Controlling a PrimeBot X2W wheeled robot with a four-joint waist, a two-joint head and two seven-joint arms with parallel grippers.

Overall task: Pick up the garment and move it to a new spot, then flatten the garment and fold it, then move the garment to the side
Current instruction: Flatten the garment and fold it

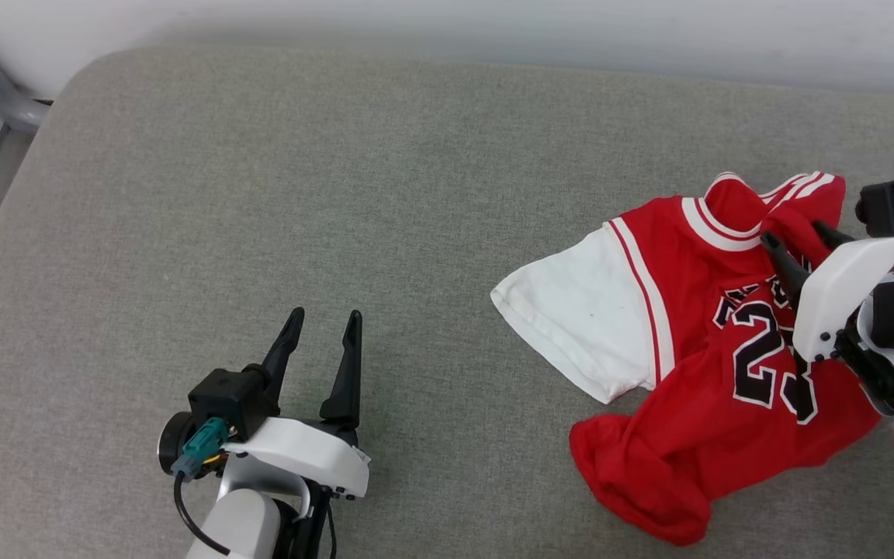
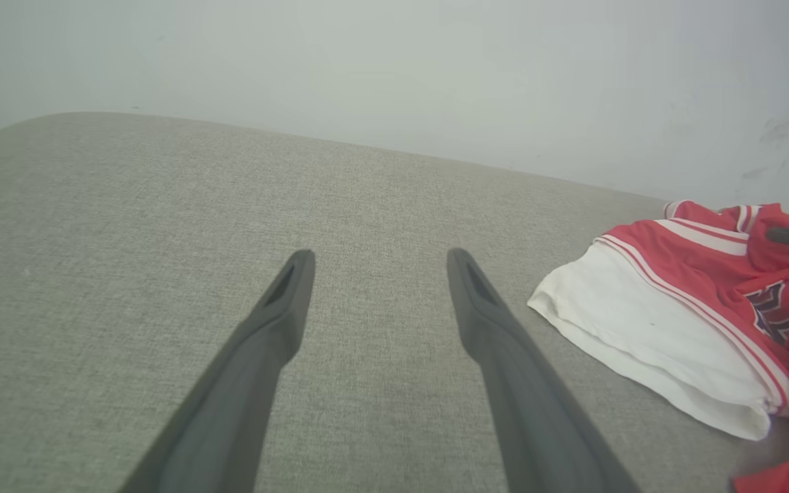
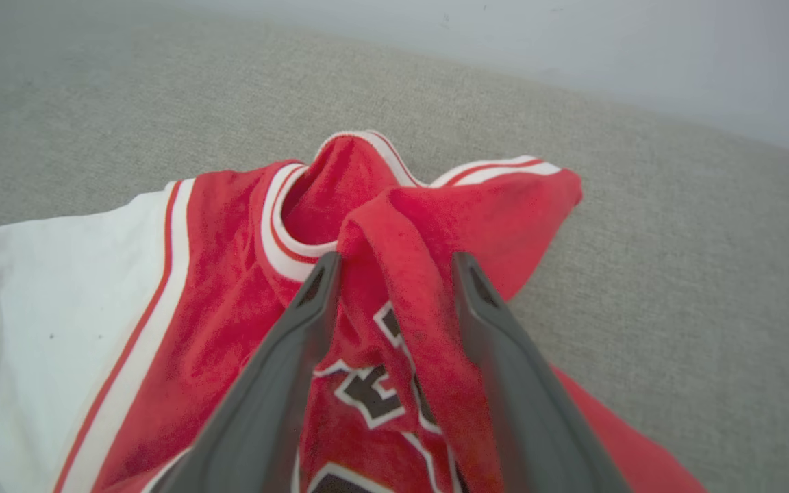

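You have a wide grey fabric-covered surface [image 1: 261, 194] in front of you, running back to a pale wall [image 1: 493, 23].

The garment [image 1: 695, 310] lies crumpled on the right side of that surface, near its right edge in the head view. It is red, with 1 white sleeve [image 1: 579, 310] spread flat toward the middle and the striped collar turned toward the wall. The black "23" faces up, partly hidden behind your right arm.

Your right gripper [image 1: 792, 231] sits over the garment's upper chest, just below the collar. In the right wrist view its jaws are spread, with a raised ridge of red cloth [image 3: 401, 274] standing between the 2 fingers and reaching both of them near the tips.

Your left gripper [image 1: 325, 314] hangs over bare surface at the lower left, well apart from the garment. Its jaws are spread wide with nothing between them.
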